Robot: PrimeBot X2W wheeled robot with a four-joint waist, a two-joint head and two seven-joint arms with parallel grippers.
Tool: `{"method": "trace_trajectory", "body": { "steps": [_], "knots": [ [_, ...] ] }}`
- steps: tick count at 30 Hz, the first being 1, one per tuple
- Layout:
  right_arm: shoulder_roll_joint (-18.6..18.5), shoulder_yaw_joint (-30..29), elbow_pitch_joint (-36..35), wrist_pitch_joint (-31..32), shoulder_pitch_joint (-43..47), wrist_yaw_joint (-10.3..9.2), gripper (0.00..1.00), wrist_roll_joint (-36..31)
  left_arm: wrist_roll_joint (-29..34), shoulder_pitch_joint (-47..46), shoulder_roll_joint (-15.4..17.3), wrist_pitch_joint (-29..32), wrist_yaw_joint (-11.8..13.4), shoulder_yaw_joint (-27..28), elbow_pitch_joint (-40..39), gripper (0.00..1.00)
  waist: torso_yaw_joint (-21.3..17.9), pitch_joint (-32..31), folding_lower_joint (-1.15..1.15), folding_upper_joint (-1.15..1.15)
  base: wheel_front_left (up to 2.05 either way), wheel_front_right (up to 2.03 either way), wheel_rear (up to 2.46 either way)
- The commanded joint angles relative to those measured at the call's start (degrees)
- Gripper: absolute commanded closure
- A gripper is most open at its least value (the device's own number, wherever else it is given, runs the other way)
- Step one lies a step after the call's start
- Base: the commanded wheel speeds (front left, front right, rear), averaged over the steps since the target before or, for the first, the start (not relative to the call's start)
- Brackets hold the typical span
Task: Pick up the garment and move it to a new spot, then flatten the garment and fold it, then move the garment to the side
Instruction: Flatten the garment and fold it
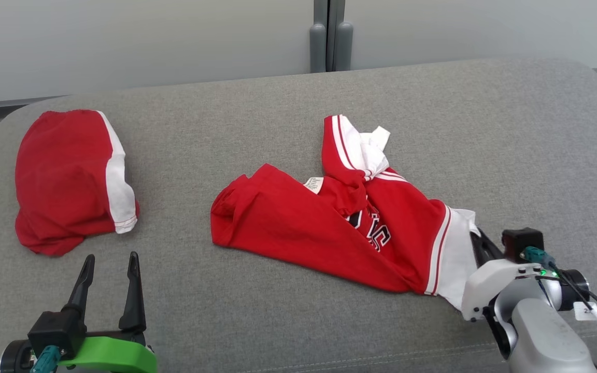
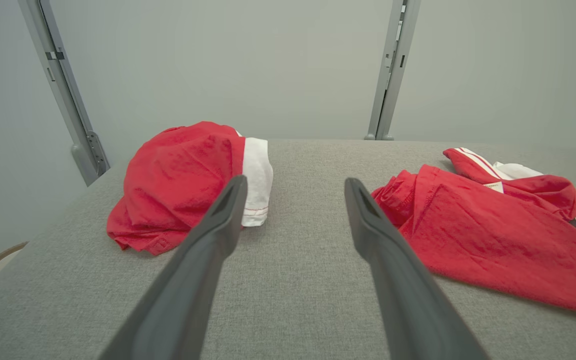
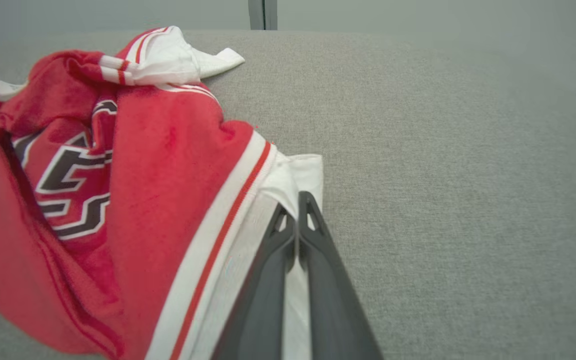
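Claws first: at lower left of the head view the left claw stands wide open and empty. At lower right, the right claw is pinched shut on the white hem of the crumpled red jersey with white striped trim. Its long axis runs from that claw up-left toward frame centre, so the right arm is nearer. Bare grey fabric-covered table lies open beyond and to the right. A bundled red-and-white cloth sits at upper left.
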Motion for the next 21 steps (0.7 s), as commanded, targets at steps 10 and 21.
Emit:
{"method": "trace_trajectory", "body": {
  "steps": [10,21],
  "knots": [
    [-3.62,-7.48,3.74,-0.46,-1.15,-0.02,0.06,-2.36,-0.34,-0.16,0.21,-0.11,-0.11,-0.12,0.10,0.00,-0.89,0.09,0.00,0.00,0.00,0.00,0.00],
    [-1.57,-12.35,-0.58,-0.81,-1.02,-0.02,0.00,-7.73,-0.42,-0.81,0.44,-0.11,-0.11,-0.31,0.09,0.00,-1.73,0.61,0.00,0.00,0.00,0.00,0.00]
  ]
}}
